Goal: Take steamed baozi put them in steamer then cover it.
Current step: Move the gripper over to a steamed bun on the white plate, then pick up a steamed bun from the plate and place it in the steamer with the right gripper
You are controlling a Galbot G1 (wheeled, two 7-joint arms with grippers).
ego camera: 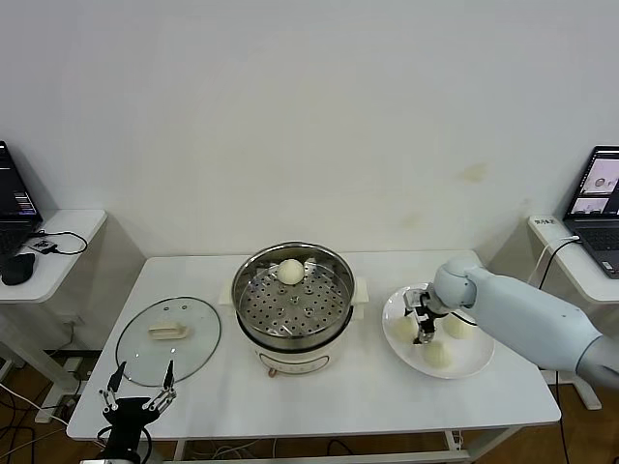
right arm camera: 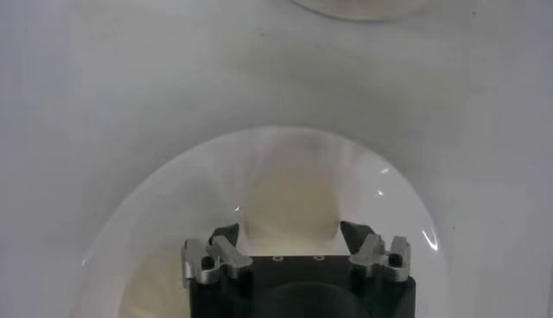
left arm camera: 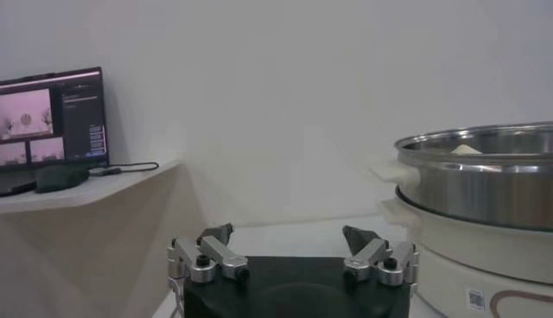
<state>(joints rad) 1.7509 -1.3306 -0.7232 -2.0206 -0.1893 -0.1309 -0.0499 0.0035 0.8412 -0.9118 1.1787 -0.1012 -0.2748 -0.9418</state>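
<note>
Tabletop (ego camera: pixel 387 387): white, against a pale wall.
Left gripper (ego camera: pixel 138 397): fingers spread wide, parked at the front-left edge.
Lid (ego camera: pixel 168 339): glass, flat beside the steamer.
Steamer (ego camera: pixel 293 290): uncovered, one bun (ego camera: pixel 290 271) on its tray.
Plate (ego camera: pixel 474 362): three buns (ego camera: pixel 437 354).
Right gripper (ego camera: pixel 423 324): fingers on either side of a bun (right arm camera: pixel 289 203) on the plate, not yet closed on it.

A glass lid (ego camera: pixel 168 338) lies on the white table (ego camera: pixel 368 387) and laptops (ego camera: pixel 600 193) flank it on side desks
</note>
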